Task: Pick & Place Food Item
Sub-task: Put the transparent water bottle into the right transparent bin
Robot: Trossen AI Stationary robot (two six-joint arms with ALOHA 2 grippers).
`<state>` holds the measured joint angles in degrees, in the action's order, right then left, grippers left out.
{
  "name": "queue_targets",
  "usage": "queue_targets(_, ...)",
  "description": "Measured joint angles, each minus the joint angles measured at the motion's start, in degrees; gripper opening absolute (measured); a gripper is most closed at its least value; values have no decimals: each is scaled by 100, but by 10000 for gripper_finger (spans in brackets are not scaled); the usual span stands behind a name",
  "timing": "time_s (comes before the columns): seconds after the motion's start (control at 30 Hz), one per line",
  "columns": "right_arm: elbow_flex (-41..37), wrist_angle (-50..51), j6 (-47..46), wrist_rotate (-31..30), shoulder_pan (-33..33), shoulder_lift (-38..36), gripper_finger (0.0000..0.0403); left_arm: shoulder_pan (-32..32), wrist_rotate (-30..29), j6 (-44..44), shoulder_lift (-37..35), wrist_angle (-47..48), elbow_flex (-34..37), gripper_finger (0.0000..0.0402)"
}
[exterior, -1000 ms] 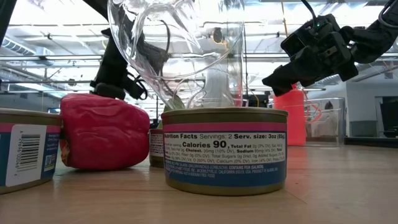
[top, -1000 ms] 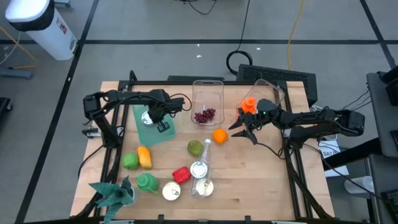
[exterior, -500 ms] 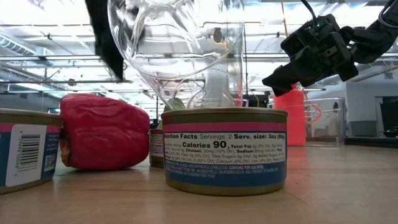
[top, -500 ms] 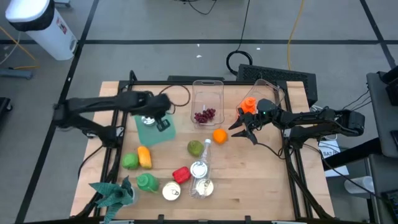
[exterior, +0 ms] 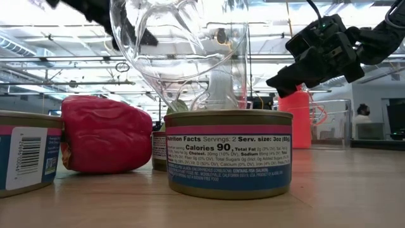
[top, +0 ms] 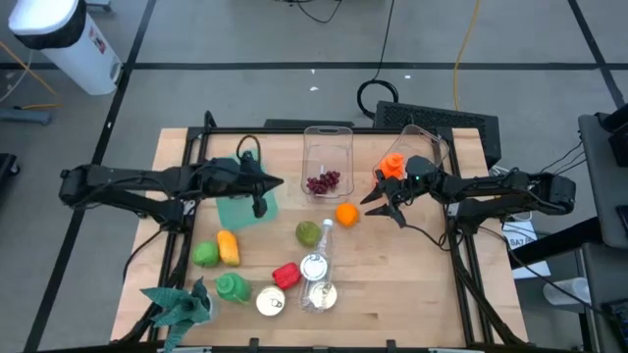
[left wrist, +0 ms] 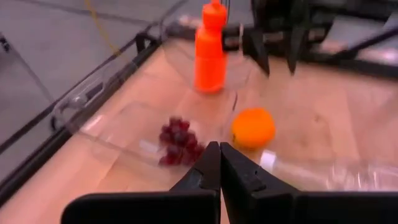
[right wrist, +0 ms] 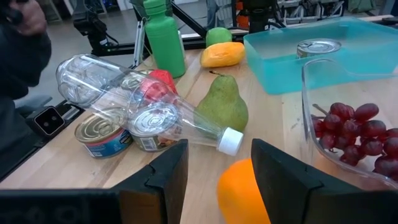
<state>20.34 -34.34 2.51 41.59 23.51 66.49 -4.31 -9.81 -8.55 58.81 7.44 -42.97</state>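
From above, we saw our left tool point(top: 260, 201) pressed together over the teal tray point(top: 235, 210), our right tool point(top: 381, 208) spread apart beside the orange point(top: 345, 215). Through the right wrist, the orange point(right wrist: 242, 193) sat between our fingers point(right wrist: 163, 177), ungripped.

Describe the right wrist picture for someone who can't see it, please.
The right gripper hangs open just over an orange on a wooden table. Past it lie a pear, a clear bottle on its side, cans, and grapes in a clear tub.
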Motion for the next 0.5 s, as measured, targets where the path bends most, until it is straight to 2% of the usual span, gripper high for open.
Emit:
queue_targets(0.1, 0, 13, -63, 0, 0, 1, 164, -199, 385, -148, -129, -779, 737, 2)
queue_targets(0.3, 0, -13, -110, -4, 0, 1, 164, -409, 464, -13, -161, -2504, 1757, 2)
queue_targets(0.37, 0, -17, -68, -125, -2, 1, 164, -551, 565, 81, -162, -2762, 1912, 1)
queue_targets(0.5, -4, -83, -57, -603, 0, -1, 164, -895, 909, 205, -305, -2640, 2111, 1)
